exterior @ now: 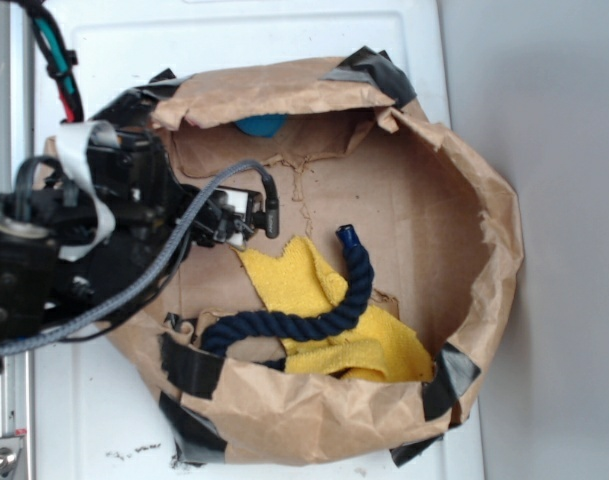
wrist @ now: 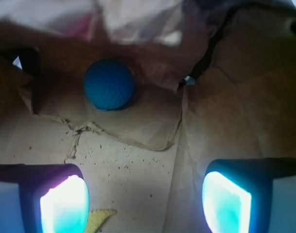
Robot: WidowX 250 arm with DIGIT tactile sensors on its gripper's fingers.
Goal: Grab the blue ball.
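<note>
Lab: robot arm (exterior: 74, 240) over taped paper bin (exterior: 464, 200).

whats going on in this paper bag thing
A robot arm is reaching into a taped brown paper bag, going after the blue ball tucked under the bag's folded rim. Its end effector is open, short of the ball and holding nothing. A yellow cloth and a navy rope lie untouched nearby.

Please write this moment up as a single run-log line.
phase: approach | gripper: open, empty | blue ball: ahead, against paper wall, untouched | rope: on yellow cloth
</note>
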